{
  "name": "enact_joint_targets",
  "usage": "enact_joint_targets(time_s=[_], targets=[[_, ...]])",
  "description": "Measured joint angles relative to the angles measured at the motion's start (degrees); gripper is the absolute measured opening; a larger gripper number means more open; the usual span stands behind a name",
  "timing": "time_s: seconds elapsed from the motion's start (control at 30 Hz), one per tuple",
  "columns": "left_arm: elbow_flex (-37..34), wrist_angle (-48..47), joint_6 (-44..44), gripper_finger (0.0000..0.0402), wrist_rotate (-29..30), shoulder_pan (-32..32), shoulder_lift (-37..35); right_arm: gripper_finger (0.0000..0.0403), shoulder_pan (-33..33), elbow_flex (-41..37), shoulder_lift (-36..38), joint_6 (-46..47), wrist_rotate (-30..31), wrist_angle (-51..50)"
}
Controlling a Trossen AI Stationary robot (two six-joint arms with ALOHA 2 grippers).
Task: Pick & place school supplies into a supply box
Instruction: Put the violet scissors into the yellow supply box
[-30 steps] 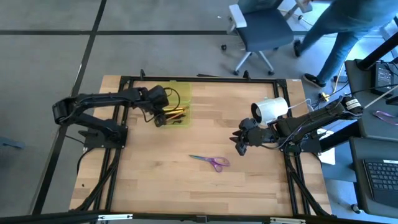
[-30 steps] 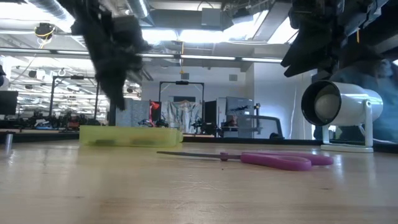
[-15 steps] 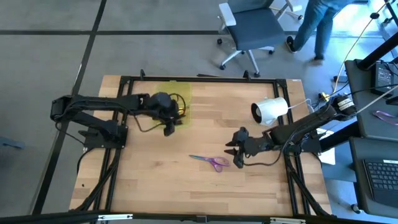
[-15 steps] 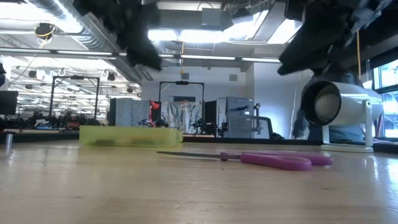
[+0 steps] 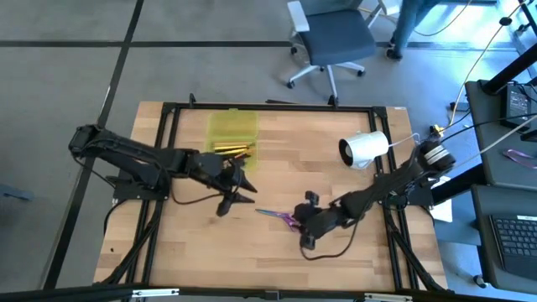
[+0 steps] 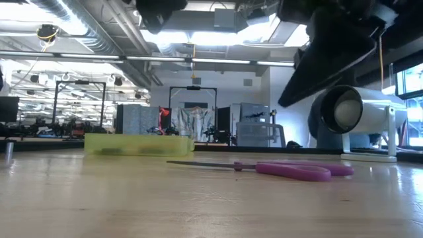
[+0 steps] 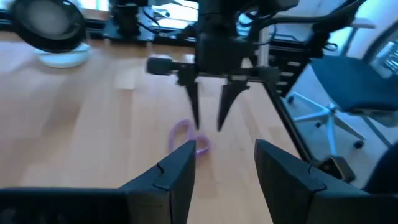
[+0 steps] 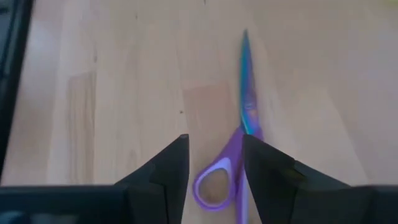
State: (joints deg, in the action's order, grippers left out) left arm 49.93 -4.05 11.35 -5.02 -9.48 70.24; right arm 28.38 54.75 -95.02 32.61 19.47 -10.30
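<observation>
I am reaching my right arm low and long across the wooden table (image 5: 352,252), stretched out from its base at the right edge toward the middle. My right gripper (image 5: 305,220) is hanging directly over the purple handles of the scissors (image 5: 277,215), its fingers (image 8: 169,167) spread apart and not touching them. Through my right wrist camera the scissors (image 8: 239,140) are lying flat on the wood, the blades closed and pointing away from me, one handle loop showing in the gap between my two fingers.

My left arm is extending from the left side toward the table's centre, its elbow folded near the left frame. My left gripper (image 5: 236,190) is hovering above the boards between the supply box (image 5: 232,127) and the scissors, fingers (image 7: 171,177) held open, gripping nothing. It is facing my right gripper (image 7: 208,106), whose two pointed fingers are angling down at the handles.

The supply box is sitting open near the far edge, with several pens and pencils (image 5: 230,151) lying inside its nearer half. The white cylinder (image 5: 363,149) is standing on the right.
</observation>
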Motion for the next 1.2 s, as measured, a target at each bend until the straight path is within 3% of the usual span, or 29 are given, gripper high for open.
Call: enact_joint_targets(time_s=[0.2,0.6,0.9,1.2], targets=[[0.0,-0.4,2.0,0.0155,0.6,-2.9,0.0,0.0154,0.0,5.8,-4.7,-2.9,-7.2,-6.0],[0.0,-0.5,1.6,0.0156,11.2,-5.1,0.0,0.0237,-0.1,6.9,-5.1,0.2,-3.5,-9.6],[0.0,-0.4,1.4,0.0155,16.0,-5.1,0.0,0.0222,-0.5,6.8,-5.9,2.4,-0.6,-12.9],[0.0,-0.5,1.4,0.0153,16.3,-5.1,0.1,0.0208,-0.4,6.8,-11.2,3.4,-1.1,-12.8]])
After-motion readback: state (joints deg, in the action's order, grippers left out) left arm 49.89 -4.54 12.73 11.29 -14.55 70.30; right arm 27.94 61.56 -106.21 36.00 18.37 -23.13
